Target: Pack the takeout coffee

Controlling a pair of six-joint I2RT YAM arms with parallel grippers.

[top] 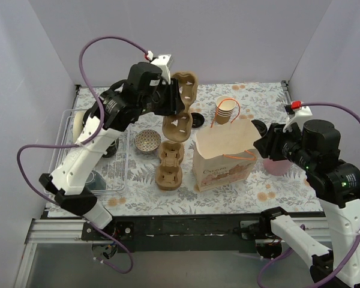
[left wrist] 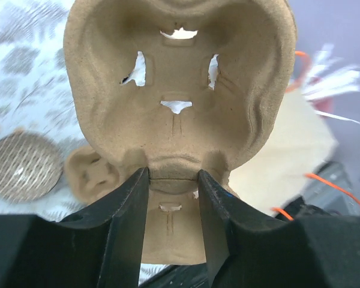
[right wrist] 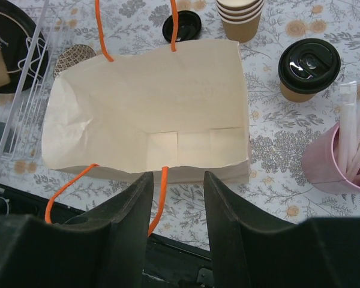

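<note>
Gripping a pulp carrier [left wrist: 180, 102] by its narrow middle with the left tool [left wrist: 173, 174], fingers narrow and pressed against either side of the centre rib; raised off the table [top: 138, 192], on end, hollow cup wells turned toward the wrist camera. Below it, lying flat on the table, another carrier [top: 170, 163], and just left of that a small patterned bowl [top: 148, 141]. Hovering with the right tool [right wrist: 178, 177] at the near rim of the paper bag [right wrist: 150, 102], jaws half apart, one orange handle [right wrist: 159, 198] trailing down through the gap, nothing seen pinched. Bag upright on the table, mouth open toward the right wrist camera. Standing upright on the table, black lid on, outside the bag: the coffee [right wrist: 309, 66], just past the bag's far right corner, near a pink cup [right wrist: 333, 159] of white straws, touched by neither tool. Behind the bag, a stack of lidless cups [right wrist: 240, 18] and, to its left, a loose black lid [right wrist: 181, 27]. Along the table's left edge, a clear tray [top: 66, 129]
</note>
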